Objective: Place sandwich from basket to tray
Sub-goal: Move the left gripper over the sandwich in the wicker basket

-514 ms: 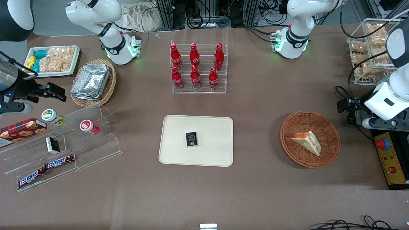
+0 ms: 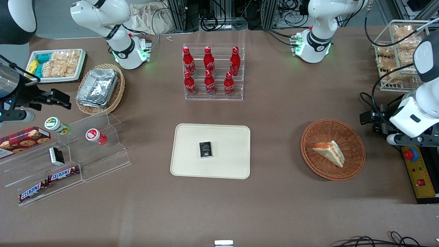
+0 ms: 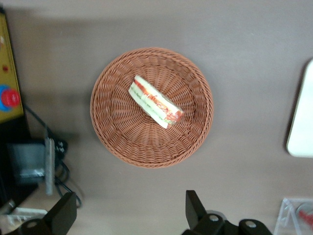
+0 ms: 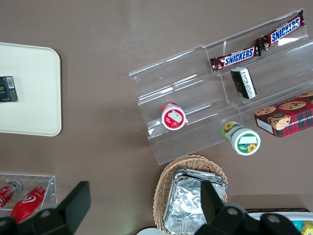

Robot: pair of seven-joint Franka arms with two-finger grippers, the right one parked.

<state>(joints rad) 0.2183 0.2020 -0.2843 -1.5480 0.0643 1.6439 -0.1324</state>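
Observation:
The sandwich [image 2: 329, 152], a white wedge with orange and green filling, lies in the round reddish-brown basket [image 2: 353, 161] toward the working arm's end of the table. In the left wrist view the sandwich [image 3: 155, 102] lies near the middle of the basket [image 3: 117, 132]. My gripper [image 2: 368, 118] hangs above the table beside the basket, apart from it. The gripper [image 3: 129, 210] is open wide with nothing between its fingers. The cream tray [image 2: 192, 164] lies at the table's middle with a small black box [image 2: 205, 149] on it; an edge of the tray [image 3: 302, 122] shows in the left wrist view.
A yellow control box [image 2: 419, 171] with a red button and cables lies next to the basket. A rack of red bottles [image 2: 212, 72] stands farther from the front camera than the tray. A wire basket of snacks [image 2: 398, 51] is near the working arm.
The left arm has shifted slightly, with the gripper a little closer to the basket. The sandwich, basket and tray have not moved.

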